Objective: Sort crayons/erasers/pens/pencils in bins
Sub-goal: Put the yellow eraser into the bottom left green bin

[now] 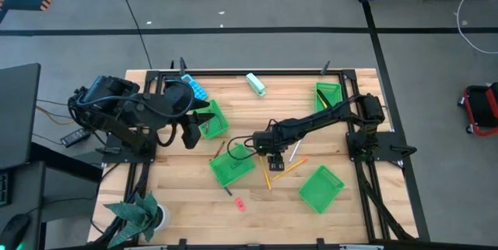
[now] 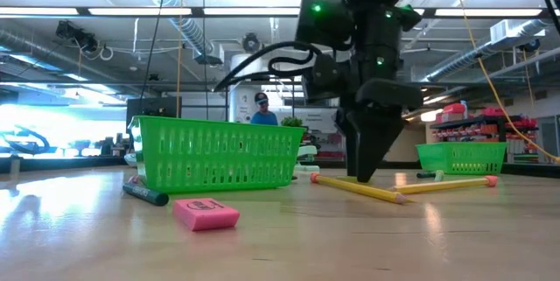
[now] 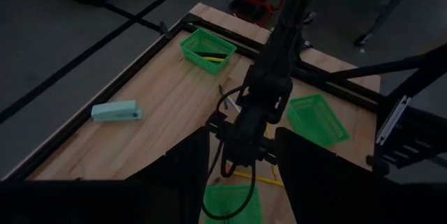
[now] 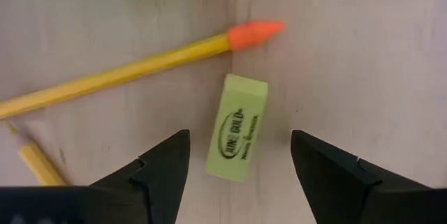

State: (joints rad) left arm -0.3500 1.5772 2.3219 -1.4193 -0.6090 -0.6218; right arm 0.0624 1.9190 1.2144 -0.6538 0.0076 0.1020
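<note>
Right gripper (image 4: 237,155) above yellow-green eraser (image 4: 237,128)
Fingers spread on both sides, so they can pinch it; left gripper (image 1: 189,128) waits spread.

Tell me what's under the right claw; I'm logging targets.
A pale green eraser lies flat between the open right claw fingers, beside a yellow pencil. Its underside is hidden.

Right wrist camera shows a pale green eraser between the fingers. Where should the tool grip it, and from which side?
Grip the green eraser across its two long edges at mid-length, coming straight down. It lies flat on the table, and the open right tool already straddles it; a yellow pencil lies close by one end.
</note>
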